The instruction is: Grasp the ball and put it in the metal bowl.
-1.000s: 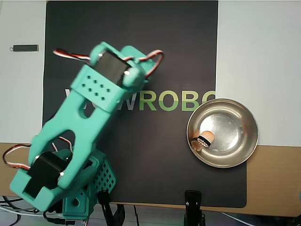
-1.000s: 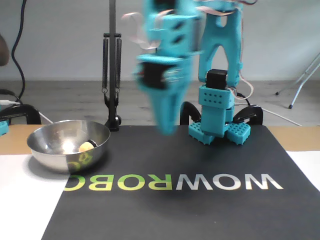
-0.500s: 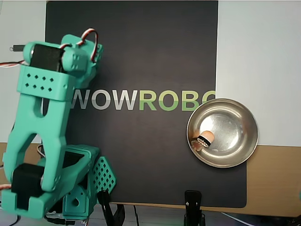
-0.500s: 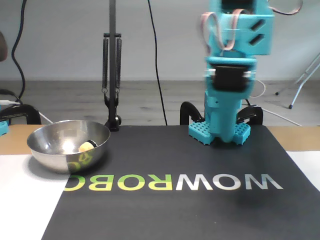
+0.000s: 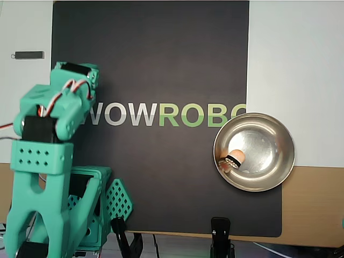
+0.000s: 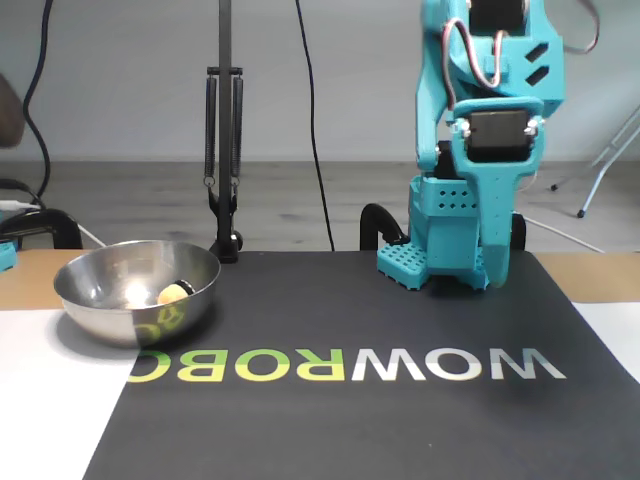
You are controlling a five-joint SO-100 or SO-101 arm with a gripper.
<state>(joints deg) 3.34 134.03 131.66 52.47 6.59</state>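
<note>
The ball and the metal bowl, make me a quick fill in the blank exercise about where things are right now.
1. The ball lies inside the ____.
2. In the overhead view the metal bowl sits partly on the black ____, toward the right.
3. In the overhead view the teal arm is folded at the ____ edge of the picture, far from the bowl.
4. The green letters beside the bowl in the overhead view read ____.

Missing words: metal bowl; mat; left; ROBO
</note>
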